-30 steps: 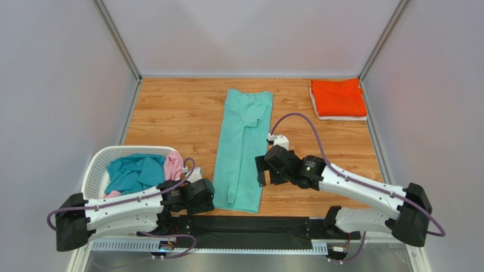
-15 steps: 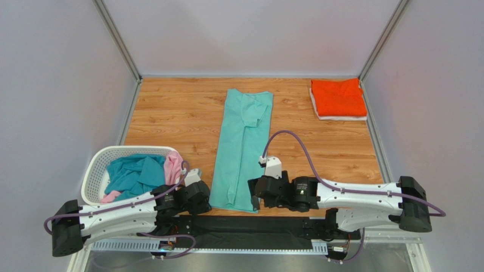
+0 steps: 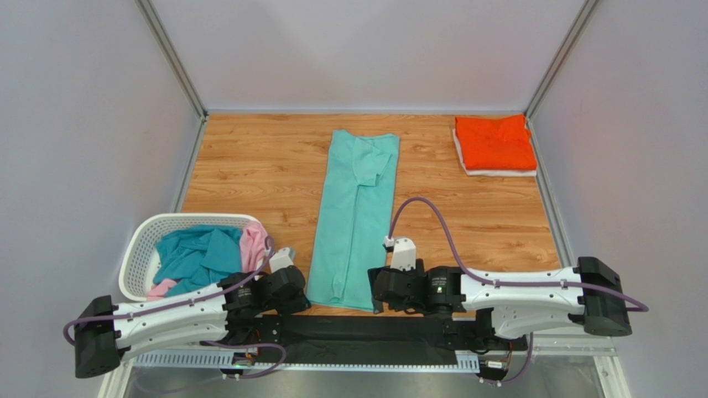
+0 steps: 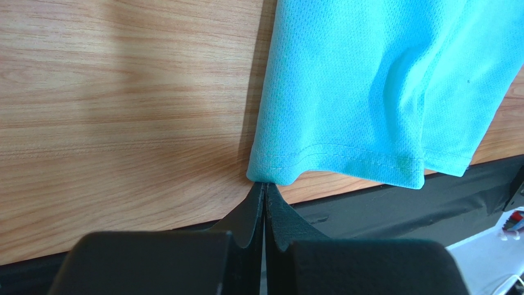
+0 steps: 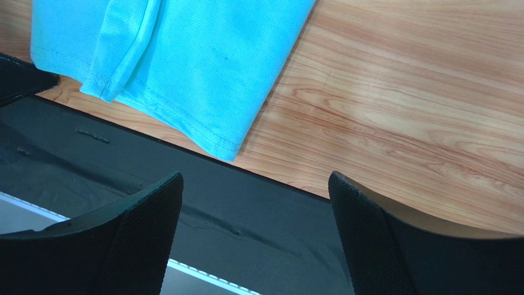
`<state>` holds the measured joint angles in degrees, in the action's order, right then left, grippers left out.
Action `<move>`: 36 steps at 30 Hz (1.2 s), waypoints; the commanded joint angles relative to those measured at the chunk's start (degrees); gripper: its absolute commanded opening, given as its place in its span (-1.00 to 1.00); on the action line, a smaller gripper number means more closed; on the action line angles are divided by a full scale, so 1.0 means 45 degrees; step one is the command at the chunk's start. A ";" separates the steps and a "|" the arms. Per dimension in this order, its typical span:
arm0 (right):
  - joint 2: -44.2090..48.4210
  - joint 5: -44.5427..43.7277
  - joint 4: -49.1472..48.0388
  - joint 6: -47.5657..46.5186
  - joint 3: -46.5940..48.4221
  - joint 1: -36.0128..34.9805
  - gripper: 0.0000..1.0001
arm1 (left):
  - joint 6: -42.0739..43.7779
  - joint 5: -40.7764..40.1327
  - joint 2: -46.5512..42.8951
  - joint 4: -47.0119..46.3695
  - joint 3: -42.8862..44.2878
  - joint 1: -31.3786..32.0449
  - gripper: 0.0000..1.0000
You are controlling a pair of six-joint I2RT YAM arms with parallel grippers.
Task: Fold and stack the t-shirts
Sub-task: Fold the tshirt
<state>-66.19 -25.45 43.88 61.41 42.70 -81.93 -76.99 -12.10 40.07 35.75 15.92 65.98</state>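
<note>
- While the mint-teal shirt (image 3: 353, 220) lies mid-table with its long axis running away from you, the left gripper (image 4: 264, 190) sits closed against the hem's near left corner; you can't tell if cloth is pinched.
- Your right gripper (image 5: 255, 178) gapes wide, with the right corner just ahead-left.
- A second ago the right arm was beside mid-shirt and the left jaws were apart.

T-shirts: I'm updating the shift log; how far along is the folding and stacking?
Done: the orange t-shirt lies folded on a white t-shirt in the far right corner. In hand: the mint t-shirt is a long folded strip; the left gripper is shut at its near hem corner, the right gripper open by the other. Left: teal-blue shirt and pink shirt in the basket.
</note>
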 commanded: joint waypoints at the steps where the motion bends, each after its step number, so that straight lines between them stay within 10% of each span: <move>1: -0.0270 0.0067 -0.1191 -0.0284 -0.0054 -0.0016 0.75 | -0.0039 0.0052 -0.0135 0.0259 -0.0121 0.0026 -1.00; 14: -0.3629 0.1458 -0.3578 -0.0560 -0.0093 0.0237 0.42 | 0.0176 -0.0338 -0.0488 0.0318 0.0094 0.0046 -1.00; 25: -0.3143 0.0715 -0.3696 -0.0794 -0.0348 0.0375 -1.00 | 0.0682 -0.0827 -0.0937 0.0591 0.0758 0.0026 -1.00; 36: -0.1347 0.0616 -0.2290 -0.2002 0.0316 0.1291 -1.00 | 0.1756 -0.2466 -0.0274 0.0475 0.2475 0.0026 -1.00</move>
<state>-75.13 -20.53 31.57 55.51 41.28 -77.93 -72.12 -18.50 37.34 38.83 23.09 65.98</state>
